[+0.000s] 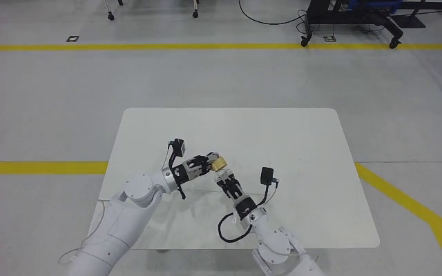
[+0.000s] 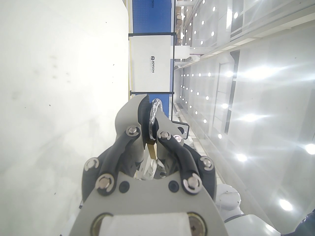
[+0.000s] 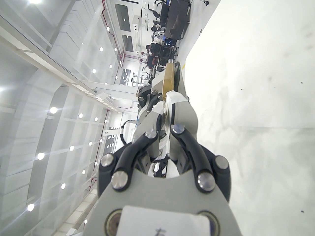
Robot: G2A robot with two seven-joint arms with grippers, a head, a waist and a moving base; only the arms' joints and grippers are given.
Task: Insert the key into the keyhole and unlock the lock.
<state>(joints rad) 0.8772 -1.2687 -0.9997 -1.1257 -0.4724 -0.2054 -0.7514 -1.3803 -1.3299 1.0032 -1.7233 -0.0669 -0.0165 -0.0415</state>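
White tabletop (image 1: 297,138) is lying beneath 2 arms. Above its middle, the left gripper (image 2: 151,116) is clamping the shackle (image 2: 154,110) of 1 brass lock (image 1: 219,164). The right gripper (image 1: 225,181) is pinching 1 key (image 3: 166,109) tight, right at the lock's end. Keeping the blade lined up with the keyhole and pushing straight before twisting is looking wisest.
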